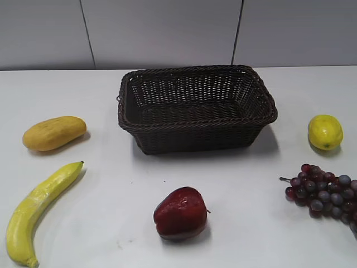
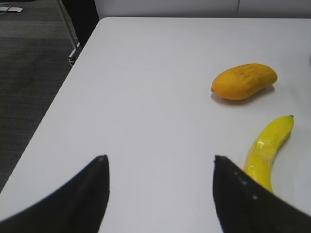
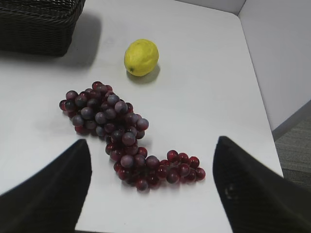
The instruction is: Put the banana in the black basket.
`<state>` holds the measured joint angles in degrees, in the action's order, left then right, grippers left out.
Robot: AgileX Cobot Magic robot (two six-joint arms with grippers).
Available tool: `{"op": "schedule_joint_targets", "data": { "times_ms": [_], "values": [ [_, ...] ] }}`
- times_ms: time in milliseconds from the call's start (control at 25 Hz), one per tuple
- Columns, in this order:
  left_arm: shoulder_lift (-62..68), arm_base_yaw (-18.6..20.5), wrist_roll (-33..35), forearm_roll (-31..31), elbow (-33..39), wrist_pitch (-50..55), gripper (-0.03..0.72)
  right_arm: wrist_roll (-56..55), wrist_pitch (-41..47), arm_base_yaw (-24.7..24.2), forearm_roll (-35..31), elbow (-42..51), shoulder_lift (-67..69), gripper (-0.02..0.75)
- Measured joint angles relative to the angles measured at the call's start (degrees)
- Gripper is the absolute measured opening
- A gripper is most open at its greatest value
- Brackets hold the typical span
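Exterior view: I see the black basket (image 1: 196,109) sitting toward the back centre of the white table (image 1: 128,223), nothing inside it that I can make out. The banana (image 1: 39,209) lies on the table at front left, well apart from the basket, dark tip pointing up toward an orange-yellow oval fruit (image 1: 54,133) just behind it. A red apple (image 1: 181,214) sits front centre; purple grapes (image 1: 324,194) front right, a lemon (image 1: 325,132) behind them.

On my left wrist camera, the left gripper (image 2: 160,167) hangs above bare table with its jaws spread wide and nothing between them; the banana (image 2: 268,148) lies just beside the right-hand finger (image 2: 243,199), partly hidden behind it.

On my right wrist camera, the right gripper (image 3: 150,165) is also spread apart, hovering over the grapes (image 3: 116,128), gripping nothing. Lemon (image 3: 141,57) beyond, basket corner (image 3: 41,24) at upper left.
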<state>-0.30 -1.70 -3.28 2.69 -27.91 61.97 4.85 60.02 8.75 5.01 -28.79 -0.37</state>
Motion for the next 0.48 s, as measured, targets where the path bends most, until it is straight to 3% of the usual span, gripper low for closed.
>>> {"op": "schedule_joint_targets", "data": {
  "times_ms": [480],
  "values": [
    [0.00,0.00,0.00,0.00,0.00,0.00,0.492,0.00,0.00,0.00,0.00,0.00,0.00,0.593]
  ]
}}
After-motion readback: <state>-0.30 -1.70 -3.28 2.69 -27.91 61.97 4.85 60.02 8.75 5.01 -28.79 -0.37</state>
